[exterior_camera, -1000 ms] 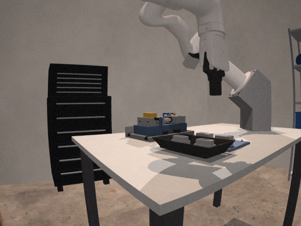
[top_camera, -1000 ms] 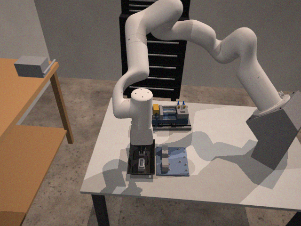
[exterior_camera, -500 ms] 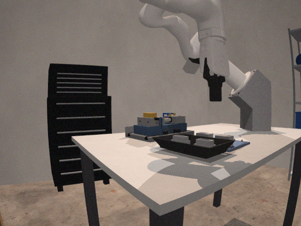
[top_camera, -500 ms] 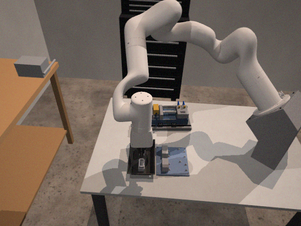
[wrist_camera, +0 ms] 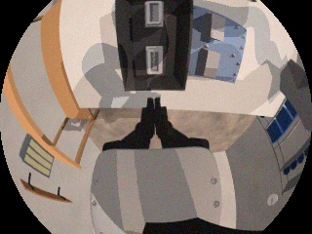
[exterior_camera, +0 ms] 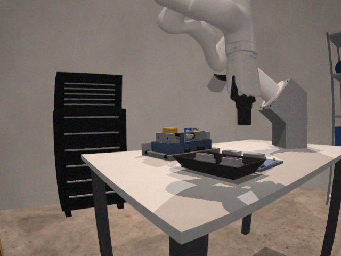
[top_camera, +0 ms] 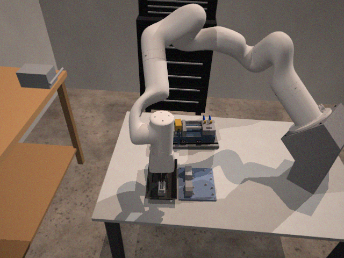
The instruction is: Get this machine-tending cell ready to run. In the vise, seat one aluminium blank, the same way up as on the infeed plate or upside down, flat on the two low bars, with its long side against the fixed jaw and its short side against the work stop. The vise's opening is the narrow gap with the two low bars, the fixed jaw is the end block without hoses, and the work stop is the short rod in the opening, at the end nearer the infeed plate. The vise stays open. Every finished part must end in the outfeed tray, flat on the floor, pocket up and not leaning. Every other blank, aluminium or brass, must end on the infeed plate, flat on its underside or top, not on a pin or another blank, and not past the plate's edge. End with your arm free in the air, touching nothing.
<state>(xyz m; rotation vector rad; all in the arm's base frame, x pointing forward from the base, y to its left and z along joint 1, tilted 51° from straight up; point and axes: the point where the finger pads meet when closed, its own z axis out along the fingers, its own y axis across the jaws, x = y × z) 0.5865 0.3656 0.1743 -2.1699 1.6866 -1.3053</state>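
The pincer [exterior_camera: 244,121] is pressed together, fingertips touching, gripping nothing, hanging high over the black outfeed tray [exterior_camera: 192,164]. The white arm [top_camera: 155,69] arches up from its grey pedestal [top_camera: 314,155], wrist pointing straight down. Two finished parts [wrist_camera: 154,14] lie in the tray; two blanks [top_camera: 188,181] sit on the blue infeed plate [top_camera: 207,191] on the desk [top_camera: 250,208].

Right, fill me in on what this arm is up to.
The arm's hand hangs shut and empty in the air above the black outfeed tray. Two finished parts lie in that tray. Two grey blanks sit on the blue infeed plate. A brass blank rests atop the vise, by one end block. The vise opening looks to hold no blank, though the view is small.
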